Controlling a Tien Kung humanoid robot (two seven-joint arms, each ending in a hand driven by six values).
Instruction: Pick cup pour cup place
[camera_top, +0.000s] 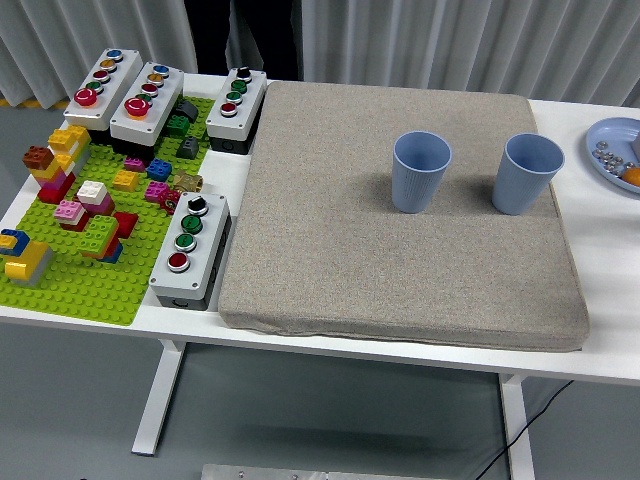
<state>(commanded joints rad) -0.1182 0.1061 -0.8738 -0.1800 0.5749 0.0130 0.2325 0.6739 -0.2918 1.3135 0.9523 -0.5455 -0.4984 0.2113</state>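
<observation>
- At the far left, a green brick baseplate (70, 270) carries loose coloured bricks, and four grey button boxes (188, 250) stand on and beside it. None of this belongs to the pouring job.
- A person (245, 35) in dark clothing stands behind the table's far edge at upper left; no hands of theirs show over the table.
- The grey mat (330, 260) covers the middle of the white table (600, 330), and both cups stand on its far right part.
- The left cup (421, 172) is upright with its mouth open to the camera, roughly at the mat's centre line and a little right of it.
- The right cup (527, 173) is upright too, beside the first at the same depth, apart from it with bare mat between, close to the mat's right edge.
- Whether either cup holds anything cannot be told from here.
- A blue plate (610, 150) with small items sits at the right edge, off the mat.
- Neither robot hand is in view, so nothing can be said of their fingers, and no cup is held.
- Judging by position, both cups lie toward the right arm's side, the right cup nearest its entry; their long axes are vertical, so a sideways grasp around the wall looks apt.
</observation>
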